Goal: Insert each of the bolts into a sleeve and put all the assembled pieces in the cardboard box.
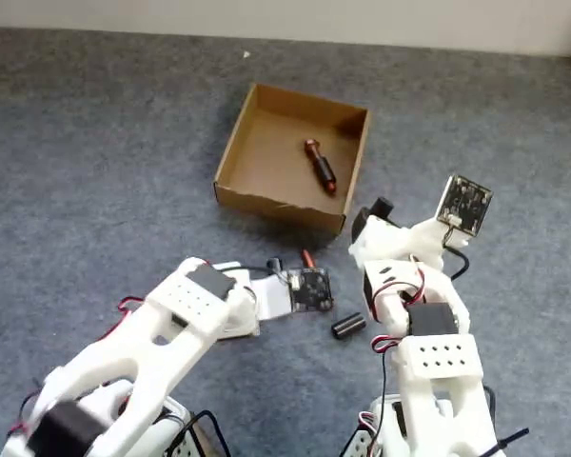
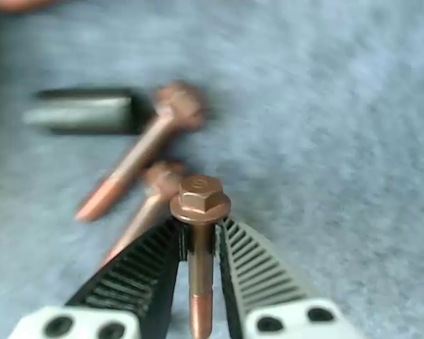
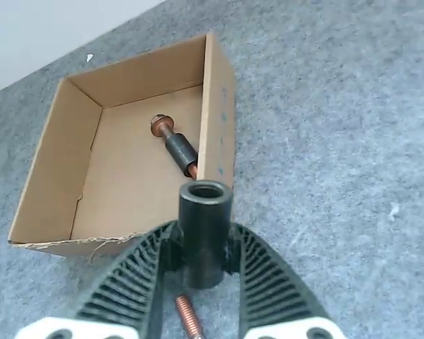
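Bolt (image 2: pixel 200 247) stood head-up, clamped between the fingers of the left end effector (image 2: pixel 200 229). Beyond it, two loose bolts (image 2: pixel 138 159) and a dark sleeve (image 2: pixel 85 111) lay close together on the grey desk (image 2: pixel 339 106). The right end effector (image 3: pixel 205 240) was closed around a second sleeve (image 3: pixel 205 219), held upright near the cardboard box (image 3: pixel 219 120). One assembled piece (image 3: pixel 175 147) lay on the box floor.
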